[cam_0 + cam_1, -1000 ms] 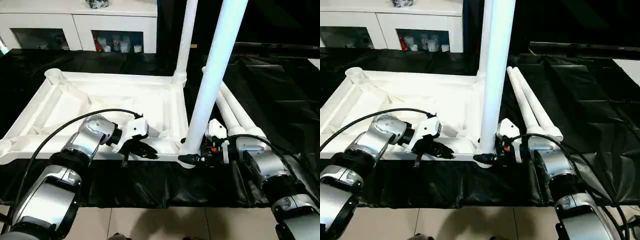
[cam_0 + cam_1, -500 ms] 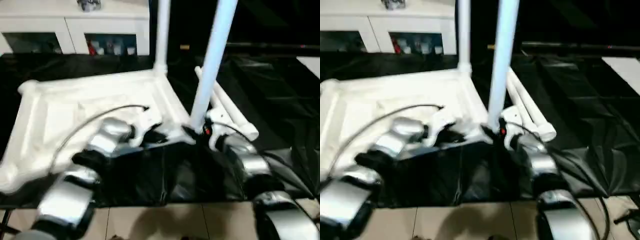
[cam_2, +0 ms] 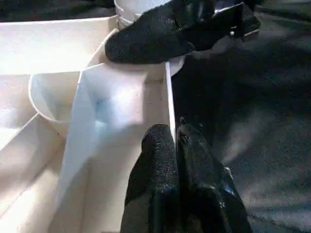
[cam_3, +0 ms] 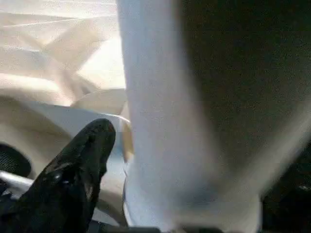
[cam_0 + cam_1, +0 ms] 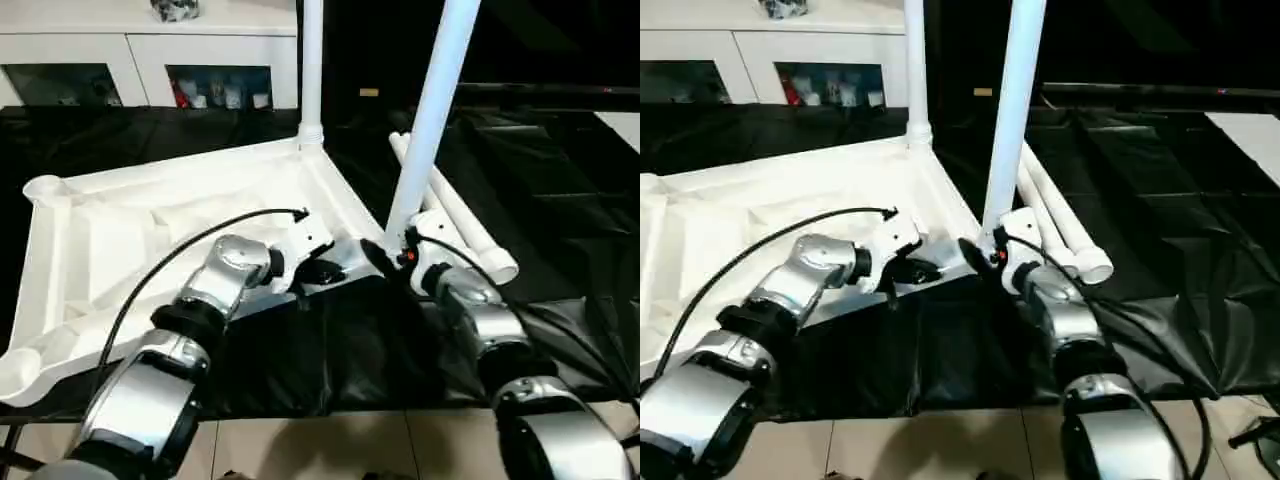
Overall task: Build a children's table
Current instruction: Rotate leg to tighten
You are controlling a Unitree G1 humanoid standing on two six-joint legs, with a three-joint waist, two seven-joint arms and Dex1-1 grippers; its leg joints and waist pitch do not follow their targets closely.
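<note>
White tabletop (image 5: 150, 215) upside down, two legs (image 5: 436, 110) upright in sockets, two legs (image 5: 455, 215) lying beside

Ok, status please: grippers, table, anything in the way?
Left gripper shut on tabletop rim. Right gripper around near leg, at corner socket. Two spare legs lying beside.

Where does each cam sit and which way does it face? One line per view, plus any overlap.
Left eye view, right eye view: on the head, facing forward and down over both silver forearms at the tabletop, two standing legs and two loose legs.
Left wrist view: looks along the shut left gripper at the tabletop's edge; the right gripper crosses beyond.
Right wrist view: up against the near standing leg, one black finger beside it.
Shared: the tabletop, in all views.
</note>
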